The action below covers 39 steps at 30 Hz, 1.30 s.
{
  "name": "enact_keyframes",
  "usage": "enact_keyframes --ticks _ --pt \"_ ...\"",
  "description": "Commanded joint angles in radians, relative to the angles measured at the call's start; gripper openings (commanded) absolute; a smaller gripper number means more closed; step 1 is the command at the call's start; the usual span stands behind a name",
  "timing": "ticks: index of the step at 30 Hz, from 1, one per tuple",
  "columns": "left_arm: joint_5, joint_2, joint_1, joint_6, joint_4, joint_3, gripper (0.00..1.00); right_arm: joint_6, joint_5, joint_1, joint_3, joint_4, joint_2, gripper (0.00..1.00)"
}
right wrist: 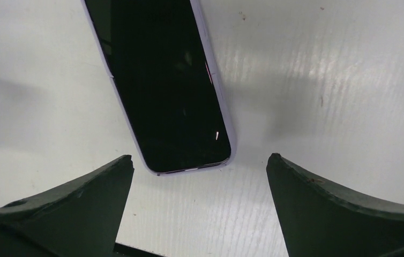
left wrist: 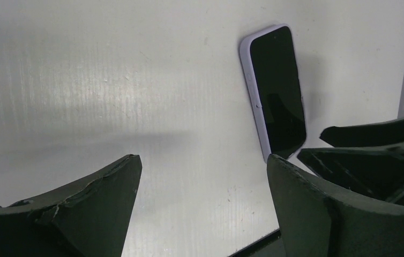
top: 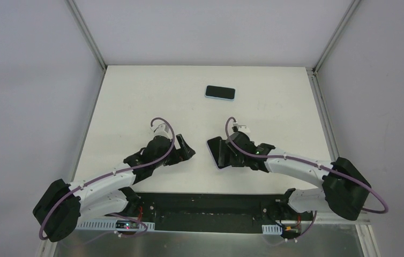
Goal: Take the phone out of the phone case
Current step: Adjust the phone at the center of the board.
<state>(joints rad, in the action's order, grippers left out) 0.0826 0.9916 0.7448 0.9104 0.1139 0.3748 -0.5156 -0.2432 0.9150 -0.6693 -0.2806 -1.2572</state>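
table point(top: 135, 101): white, glossy | walls point(top: 28, 80): plain grey | frame rails point(top: 86, 32): bare metal

A white counter point(top: 135, 107) fills the middle, its surface faintly ribbed and glossy up close, with a few small dark specks point(right wrist: 321, 100). Plain grey walls point(top: 205, 27) close it in at the back and on both sides. Two metal posts point(top: 86, 33) point(top: 338, 33) slant up from the far corners, and a metal rail point(top: 322, 115) runs along the right edge. A black strip point(top: 205, 211) lines the near edge, with white slotted ducts point(top: 95, 224) just below it.
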Motion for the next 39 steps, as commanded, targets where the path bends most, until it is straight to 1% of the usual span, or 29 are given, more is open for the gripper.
enact_keyframes --ticks 1,10,18,20,24,27,32,36,39 --pt "-0.039 -0.059 -0.002 0.020 0.002 -0.026 0.89 0.014 0.043 -0.001 -0.049 0.040 -0.069 1.00" --pt "-0.038 -0.076 -0.003 0.029 0.002 -0.046 0.89 0.001 0.131 0.001 -0.057 0.102 -0.145 1.00" --pt "-0.044 -0.068 -0.003 0.032 0.003 -0.045 0.89 0.008 0.143 0.040 -0.105 0.085 -0.192 0.99" --pt "-0.040 -0.076 -0.002 0.033 0.003 -0.050 0.89 0.011 0.120 0.059 -0.115 0.066 -0.187 0.99" --pt "-0.019 -0.111 -0.002 0.038 0.001 -0.071 0.88 0.004 0.012 0.068 -0.139 -0.019 -0.168 0.99" --pt "-0.002 -0.136 -0.002 0.042 0.000 -0.082 0.88 0.009 -0.032 0.068 -0.195 -0.099 -0.191 1.00" --pt "-0.002 -0.145 -0.002 0.044 -0.006 -0.088 0.88 0.045 -0.033 0.068 -0.297 -0.190 -0.275 0.99" --pt "-0.008 -0.141 -0.002 0.047 -0.008 -0.094 0.88 0.077 0.004 0.068 -0.350 -0.217 -0.340 1.00" --pt "-0.012 -0.142 -0.002 0.047 -0.010 -0.095 0.88 0.101 -0.012 0.068 -0.382 -0.246 -0.380 0.99"
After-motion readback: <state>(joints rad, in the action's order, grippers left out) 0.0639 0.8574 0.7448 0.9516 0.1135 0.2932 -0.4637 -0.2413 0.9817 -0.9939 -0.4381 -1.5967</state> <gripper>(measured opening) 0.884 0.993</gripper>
